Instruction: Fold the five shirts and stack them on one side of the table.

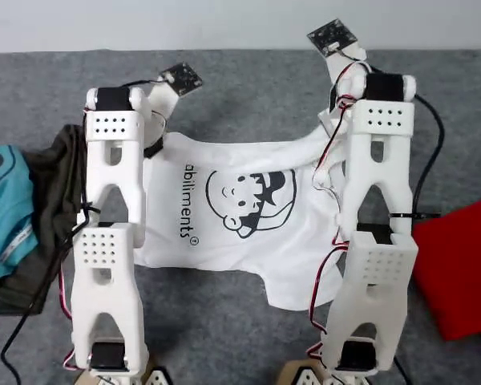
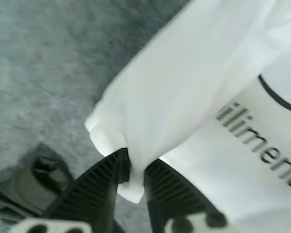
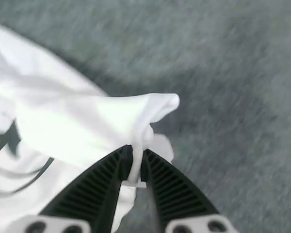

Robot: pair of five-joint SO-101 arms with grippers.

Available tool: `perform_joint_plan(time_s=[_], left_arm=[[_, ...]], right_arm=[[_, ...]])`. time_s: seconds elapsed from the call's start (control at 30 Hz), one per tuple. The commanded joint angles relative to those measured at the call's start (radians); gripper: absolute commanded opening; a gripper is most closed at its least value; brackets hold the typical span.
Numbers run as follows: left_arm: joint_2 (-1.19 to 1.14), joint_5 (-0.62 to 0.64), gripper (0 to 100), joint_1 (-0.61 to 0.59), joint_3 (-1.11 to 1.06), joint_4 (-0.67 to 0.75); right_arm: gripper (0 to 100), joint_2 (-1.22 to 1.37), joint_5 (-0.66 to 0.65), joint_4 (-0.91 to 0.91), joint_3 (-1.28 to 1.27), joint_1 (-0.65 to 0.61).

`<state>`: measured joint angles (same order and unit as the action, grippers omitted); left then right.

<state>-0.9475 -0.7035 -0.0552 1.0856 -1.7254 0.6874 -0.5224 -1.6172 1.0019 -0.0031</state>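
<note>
Surface: a grey, felt-like table (image 1: 240,88), with a strip of pale wall beyond its far edge.
Left claw: the left gripper (image 2: 136,170) is clenched on the white shirt (image 1: 240,233). A folded-over flap of its cloth is nipped between the black ribbed fingers (image 2: 104,179).
Right claw: the right gripper (image 3: 134,162) is likewise clenched on the white shirt, pinching a bunched tip of cloth between its fingers (image 3: 167,187).
White shirt: it lies at the middle of the table between the two arms. The print faces up, a cartoon face beside a line of letters. The cloth is gathered where each claw holds it, toward the far edge.
Left arm: it stretches from the near edge toward the far edge along one side of the shirt, wrist tipped down.
Right arm: the same pose along the other side.
Other shirts: a teal shirt (image 1: 4,208) and a dark olive shirt (image 1: 52,200) are heaped at the left edge. A red shirt (image 1: 457,265) is at the right edge.
Hard to make out: from above, the arms cover both side margins of the white shirt and their own claws. The teal and red shirts are cut off at the picture's sides.
</note>
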Motion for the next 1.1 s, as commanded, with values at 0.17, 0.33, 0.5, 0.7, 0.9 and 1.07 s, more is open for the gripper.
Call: perform_joint_plan(time_s=[0.17,0.33,0.5,0.7,0.9,1.07], left_arm=[[0.361,-0.098,0,0.054,-0.463,-0.031],[0.519,-0.152,0,0.063,-0.673,-0.031],[0.621,-0.176,0,0.054,-0.817,-0.031],[0.694,-0.262,0,-0.011,-0.955,-0.031],[0.694,-0.347,0,-0.126,-1.024,-0.029],[0.694,-0.39,0,-0.152,-1.087,-0.026]], right_arm=[[1.5,-0.059,-0.005,-0.18,0.057,-0.016],[1.6,-0.225,-0.006,-0.179,-0.19,-0.022],[1.6,-0.426,-0.009,-0.177,-0.45,-0.022],[1.6,-0.601,-0.048,-0.177,-0.654,0.013],[1.6,-0.75,-0.127,-0.177,-0.922,0.082],[1.6,-0.835,-0.166,-0.174,-1.077,0.096]])
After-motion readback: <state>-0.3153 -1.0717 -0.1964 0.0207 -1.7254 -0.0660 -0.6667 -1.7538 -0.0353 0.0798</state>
